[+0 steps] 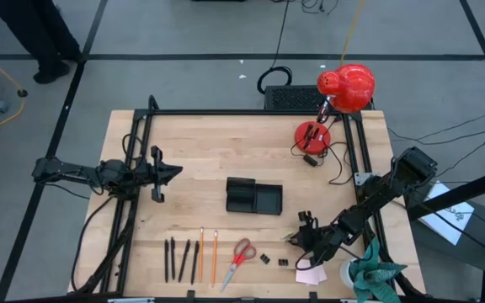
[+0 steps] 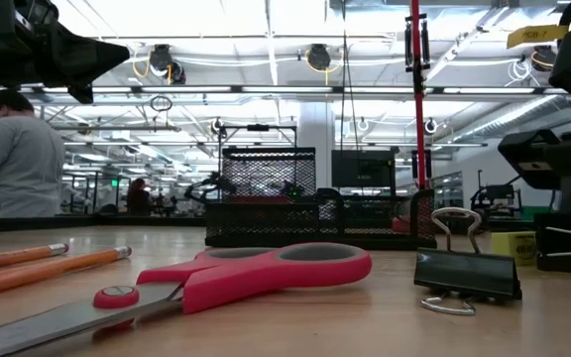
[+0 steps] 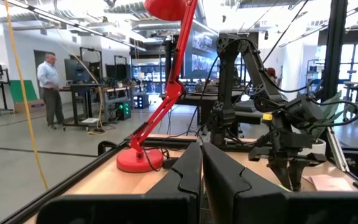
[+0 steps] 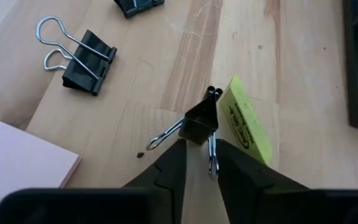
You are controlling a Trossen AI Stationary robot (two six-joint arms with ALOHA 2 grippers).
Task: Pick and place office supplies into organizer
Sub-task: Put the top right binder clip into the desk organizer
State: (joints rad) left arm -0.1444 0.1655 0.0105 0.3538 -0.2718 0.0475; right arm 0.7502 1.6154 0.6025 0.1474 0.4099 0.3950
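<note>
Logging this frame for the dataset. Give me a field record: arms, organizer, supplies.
left end effector: shut, waiting at table left
right end effector: at a binder clip, beside the yellow piece
organizer: table centre
on table: pens, pencils, scissors, pink pad

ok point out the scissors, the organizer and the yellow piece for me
scissors (image 1: 243, 251): high view, on the red handles.
organizer (image 1: 254, 197): high view, on the black tray's floor.
yellow piece (image 4: 246, 120): right wrist view, on its printed top face.
</note>
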